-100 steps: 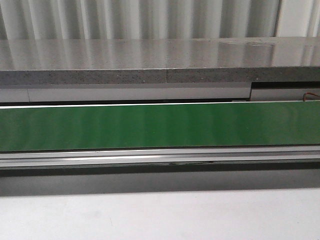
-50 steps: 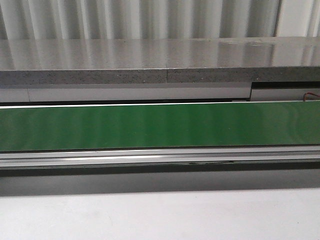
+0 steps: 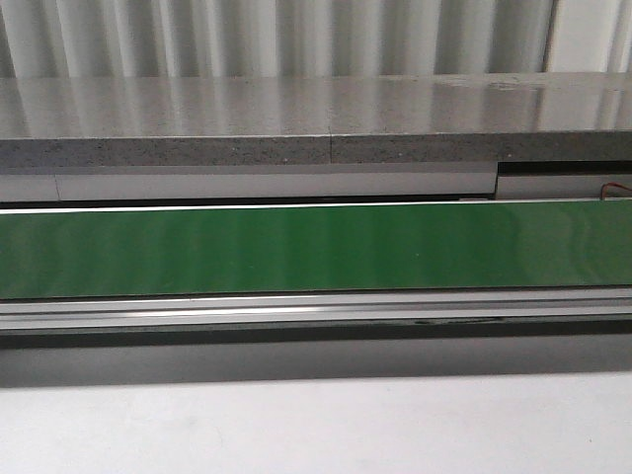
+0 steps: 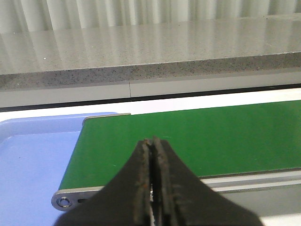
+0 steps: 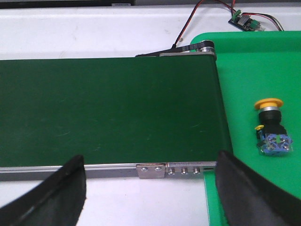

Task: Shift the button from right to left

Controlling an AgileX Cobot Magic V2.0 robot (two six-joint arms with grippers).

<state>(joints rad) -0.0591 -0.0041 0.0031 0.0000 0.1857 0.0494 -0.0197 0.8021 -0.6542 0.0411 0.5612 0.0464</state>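
The button (image 5: 271, 128), with a yellow cap, black collar and blue-grey rear body, lies on its side in the green tray (image 5: 249, 84) beside the end of the green conveyor belt (image 5: 108, 110). It shows only in the right wrist view. My right gripper (image 5: 150, 167) is open and empty, over the belt's near rail, with the button off to one side of it. My left gripper (image 4: 151, 141) is shut and empty above the belt's other end (image 4: 188, 136). Neither gripper nor the button shows in the front view, only the belt (image 3: 316, 249).
A light blue tray (image 4: 33, 155) lies past the belt's left end. A small circuit board (image 5: 244, 20) with red and black wires sits behind the green tray. A grey stone ledge (image 3: 296, 123) runs behind the belt. White table surface (image 3: 316, 430) lies in front.
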